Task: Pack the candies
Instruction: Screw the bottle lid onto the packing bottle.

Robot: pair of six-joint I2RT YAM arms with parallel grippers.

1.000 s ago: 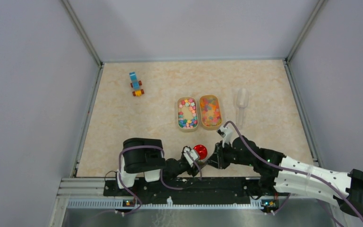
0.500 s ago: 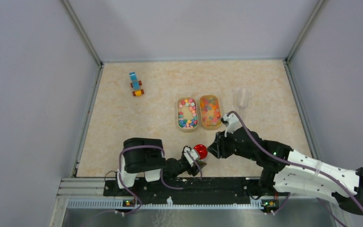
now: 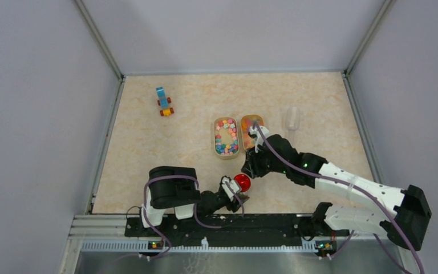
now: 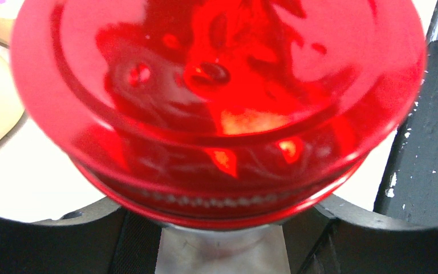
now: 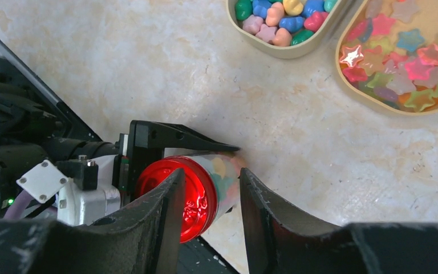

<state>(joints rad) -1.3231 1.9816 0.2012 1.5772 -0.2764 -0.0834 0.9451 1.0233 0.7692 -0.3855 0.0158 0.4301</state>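
Observation:
A clear jar (image 5: pixel 223 178) with a round red lid (image 5: pixel 171 197) lies tilted near the table's front edge, and candies show through its wall. My left gripper (image 3: pixel 235 193) is shut on this jar, and the lid (image 4: pixel 217 108) fills the left wrist view. More candies fill two tan oval trays: rounded pieces in the left tray (image 3: pixel 226 137) and star shapes in the right one (image 3: pixel 254 135). My right gripper (image 5: pixel 211 174) hangs open above the jar with nothing between its fingers, in the top view (image 3: pixel 250 164) between the lid and the trays.
A clear plastic scoop (image 3: pixel 291 117) lies to the right of the trays. A blue-and-orange toy block vehicle (image 3: pixel 163 101) sits at the far left. The black rail of the arm bases (image 3: pixel 222 225) runs along the near edge.
My right gripper has opened and moved away from the red lid toward the trays. The left gripper and jar have not moved.

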